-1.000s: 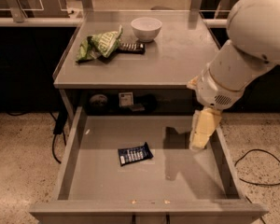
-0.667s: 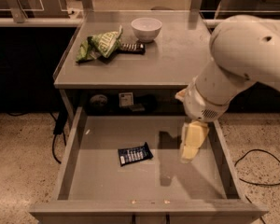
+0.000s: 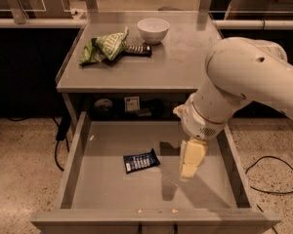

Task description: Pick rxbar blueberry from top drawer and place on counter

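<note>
The rxbar blueberry (image 3: 141, 161), a dark navy bar with white lettering, lies flat on the bottom of the open top drawer (image 3: 112, 189), a little left of its middle. My gripper (image 3: 189, 167) hangs down inside the drawer, to the right of the bar and apart from it, well above the drawer's floor. It holds nothing that I can see. The grey counter (image 3: 180, 65) lies above and behind the drawer.
On the counter stand a white bowl (image 3: 153, 30), a green-and-white chip bag (image 3: 105, 46) and a black-brown bar (image 3: 136, 49) next to it. My large white arm (image 3: 244, 87) reaches over the counter's right front corner. A black cable (image 3: 276, 177) lies on the floor at right.
My arm and gripper have moved left over the drawer, closer to the bar. The bar has not moved.
</note>
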Robot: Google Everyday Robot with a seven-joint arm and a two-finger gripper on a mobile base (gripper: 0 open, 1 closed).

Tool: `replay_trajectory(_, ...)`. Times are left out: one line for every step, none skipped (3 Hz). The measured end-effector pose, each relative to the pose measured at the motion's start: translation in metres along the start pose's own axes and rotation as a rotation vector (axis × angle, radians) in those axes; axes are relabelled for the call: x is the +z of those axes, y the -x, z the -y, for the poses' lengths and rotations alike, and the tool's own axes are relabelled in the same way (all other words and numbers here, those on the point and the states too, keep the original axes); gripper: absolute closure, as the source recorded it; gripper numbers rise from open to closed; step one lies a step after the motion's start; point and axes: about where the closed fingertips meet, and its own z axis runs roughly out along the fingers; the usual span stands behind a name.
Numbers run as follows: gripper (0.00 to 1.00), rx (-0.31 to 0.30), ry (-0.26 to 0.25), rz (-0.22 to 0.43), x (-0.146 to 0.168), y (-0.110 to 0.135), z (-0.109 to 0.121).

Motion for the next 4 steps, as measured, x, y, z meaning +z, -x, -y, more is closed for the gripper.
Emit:
replay_trajectory(0.00,-0.078,0.017,0.010,0.037,0.015,0.023)
replay_trajectory(0.00,-0.115,0.030,0.015,0.059,0.024,0.037)
replay_trajectory(0.00,-0.139,0.047,0.022,0.077,0.035,0.034)
replay_trajectory(0.00,-0.152,0.045,0.070,0.126,0.076,0.008)
